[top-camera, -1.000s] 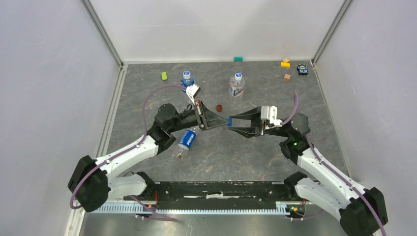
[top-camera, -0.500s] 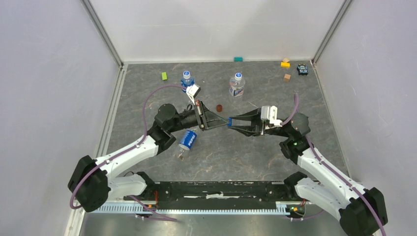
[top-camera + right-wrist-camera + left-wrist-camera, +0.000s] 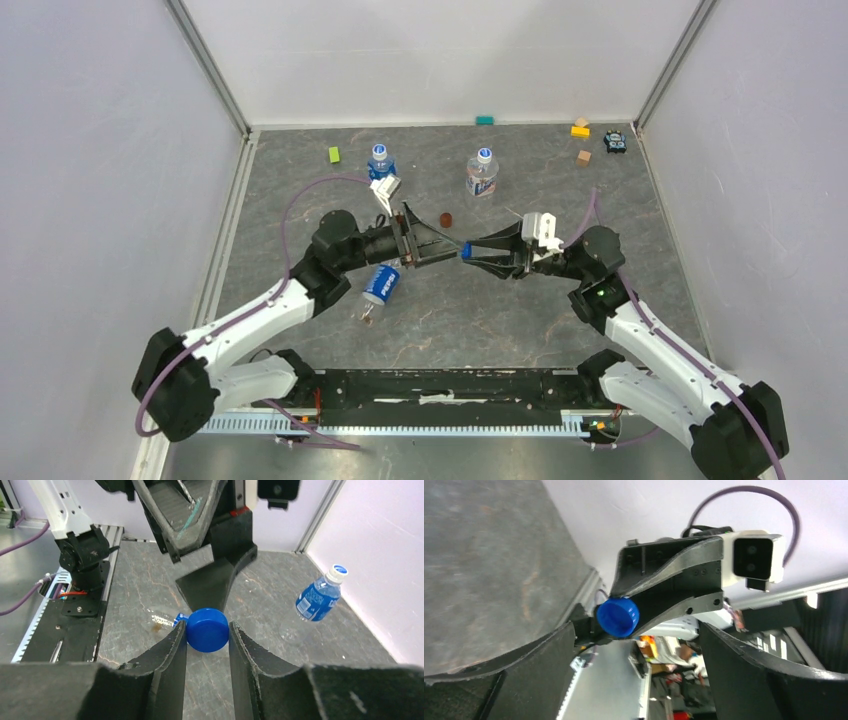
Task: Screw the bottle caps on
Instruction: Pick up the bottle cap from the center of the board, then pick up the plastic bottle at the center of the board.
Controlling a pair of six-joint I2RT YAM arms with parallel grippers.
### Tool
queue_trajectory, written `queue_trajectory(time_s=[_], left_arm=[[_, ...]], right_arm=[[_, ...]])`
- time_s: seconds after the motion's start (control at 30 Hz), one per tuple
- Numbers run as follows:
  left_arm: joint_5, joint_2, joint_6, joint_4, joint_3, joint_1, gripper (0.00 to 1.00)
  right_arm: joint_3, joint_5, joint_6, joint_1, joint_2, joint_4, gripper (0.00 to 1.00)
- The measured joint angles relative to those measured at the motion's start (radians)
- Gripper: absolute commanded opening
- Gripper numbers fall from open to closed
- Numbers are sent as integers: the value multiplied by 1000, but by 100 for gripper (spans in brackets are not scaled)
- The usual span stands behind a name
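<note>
The blue cap [image 3: 207,629] is pinched between the right gripper's [image 3: 468,250] fingers [image 3: 165,660], closed to the cap's width, above the table [image 3: 520,310]. Just beside the cap, the left gripper [image 3: 455,246] is spread wide and empty — plain in its wrist view, unclear from above. Only the top view takes in all three bottles: a lying bottle [image 3: 380,284] left of the cap, two standing bottles [image 3: 380,160] [image 3: 481,172] beyond it — grey marbled surface, white walls [image 3: 440,50].

fallen bottle [image 3: 179,618] mostly hidden, behind blue cap [image 3: 208,629]
</note>
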Motion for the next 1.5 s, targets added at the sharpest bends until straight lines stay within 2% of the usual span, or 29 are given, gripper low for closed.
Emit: queue_trajectory(time_s=[0.1, 0.2, 0.33, 0.37, 0.4, 0.53, 0.57, 0.7, 0.83, 0.9, 1.0, 1.2, 1.5], left_arm=[[-66, -81, 83, -153, 0, 18, 100], [-201, -221, 171, -335, 0, 29, 100], [-377, -420, 321, -525, -7, 34, 91], [-422, -451, 369, -590, 2, 34, 92], [-456, -464, 413, -663, 27, 34, 98], [-576, -336, 591, -967, 223, 34, 100], [-639, -184, 697, -1133, 320, 34, 100], [-687, -56, 766, -1264, 329, 35, 100], [-742, 149, 815, -1327, 332, 32, 99], [-766, 212, 827, -1339, 333, 24, 95], [-798, 286, 839, -1338, 333, 4, 94], [-821, 407, 848, -1303, 333, -9, 87], [-814, 460, 861, -1232, 314, -9, 66]], right_arm=[[0, 23, -22, 0, -9, -55, 0], [0, 39, -30, 0, -16, -84, 0], [0, 47, -28, 0, -17, -100, 0], [0, 48, -28, 0, -17, -103, 0], [0, 50, -27, 0, -16, -105, 0], [0, 52, -21, 0, -10, -105, 0], [0, 52, -19, 0, -5, -109, 0], [1, 57, -21, 0, -7, -129, 0], [1, 68, -32, 0, -25, -170, 0], [1, 71, -41, 0, -35, -185, 0], [1, 72, -57, 0, -47, -204, 0], [1, 82, -83, 0, -51, -235, 0], [1, 93, -99, 0, -46, -254, 0]])
